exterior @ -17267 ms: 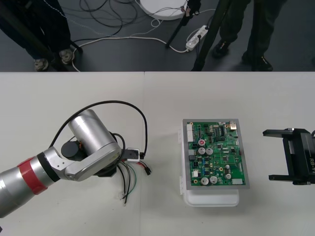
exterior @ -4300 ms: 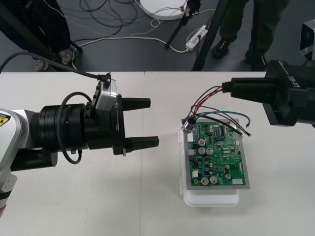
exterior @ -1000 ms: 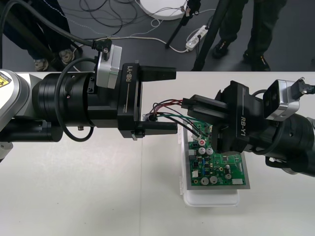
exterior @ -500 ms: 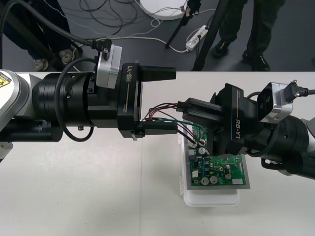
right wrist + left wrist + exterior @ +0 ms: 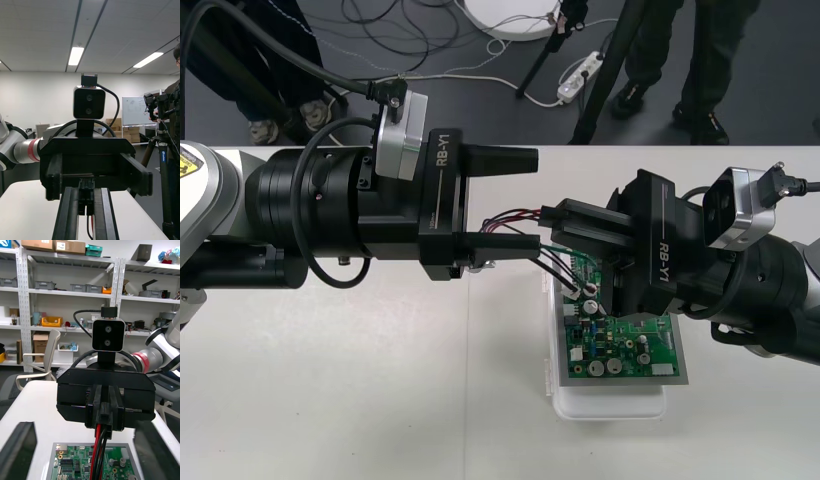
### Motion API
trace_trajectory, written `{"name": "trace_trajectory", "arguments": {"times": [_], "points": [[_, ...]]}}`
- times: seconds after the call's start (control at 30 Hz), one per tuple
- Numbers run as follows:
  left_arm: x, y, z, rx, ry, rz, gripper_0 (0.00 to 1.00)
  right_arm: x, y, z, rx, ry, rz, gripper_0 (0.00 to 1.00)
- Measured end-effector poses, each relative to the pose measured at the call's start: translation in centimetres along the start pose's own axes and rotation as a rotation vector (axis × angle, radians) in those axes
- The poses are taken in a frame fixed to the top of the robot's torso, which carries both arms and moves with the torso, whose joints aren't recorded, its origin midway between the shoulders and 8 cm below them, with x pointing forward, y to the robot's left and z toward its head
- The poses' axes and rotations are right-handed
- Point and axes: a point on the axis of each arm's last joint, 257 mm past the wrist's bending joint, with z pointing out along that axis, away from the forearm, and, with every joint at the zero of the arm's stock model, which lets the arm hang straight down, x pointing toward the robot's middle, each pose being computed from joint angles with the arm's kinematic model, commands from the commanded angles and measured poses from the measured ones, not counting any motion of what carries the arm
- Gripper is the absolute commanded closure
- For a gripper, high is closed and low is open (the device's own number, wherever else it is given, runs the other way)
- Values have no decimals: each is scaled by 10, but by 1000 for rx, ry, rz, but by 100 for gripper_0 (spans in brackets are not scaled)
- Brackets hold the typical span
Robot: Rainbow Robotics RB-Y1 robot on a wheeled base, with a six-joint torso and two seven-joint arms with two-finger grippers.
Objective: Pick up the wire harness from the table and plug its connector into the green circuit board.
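Black fingers [image 5: 69, 215] of the right gripper [image 5: 552, 214], two of them, are pressed close together on the small black plug [image 5: 86, 195] of the one wire harness [image 5: 515, 215], at the middle of the front view. The plug is held in the air, not in the board.

From that grip the red, black and green wires [image 5: 98, 442] loop left. They also drop to one round metal socket [image 5: 589, 290] by the left gripper's lower finger, left of the one green circuit board [image 5: 625, 345]. The socket does not touch the board.

Facing from the left of the frame, the left gripper [image 5: 536, 198] has its two fingers spread wide, one above and one below the wire loop, clasping nothing.

The board sits on one white base [image 5: 610, 405], lower right of centre on the pale table [image 5: 380, 400].
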Motion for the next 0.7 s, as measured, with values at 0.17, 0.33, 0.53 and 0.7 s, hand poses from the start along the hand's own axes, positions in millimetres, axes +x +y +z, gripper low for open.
{"name": "trace_trajectory", "arguments": {"times": [0.17,0.33,0.53,0.7], "points": [[1,-1,1,3,1,-3,100,0,0,0,1,-1,1,100],[3,-5,3,14,0,-13,100,2,-5,-2,15,0,10,100],[4,-6,4,17,1,-15,100,2,-7,-3,24,-2,16,100],[4,-6,4,17,0,-16,100,1,-7,-3,25,-4,18,100]]}}
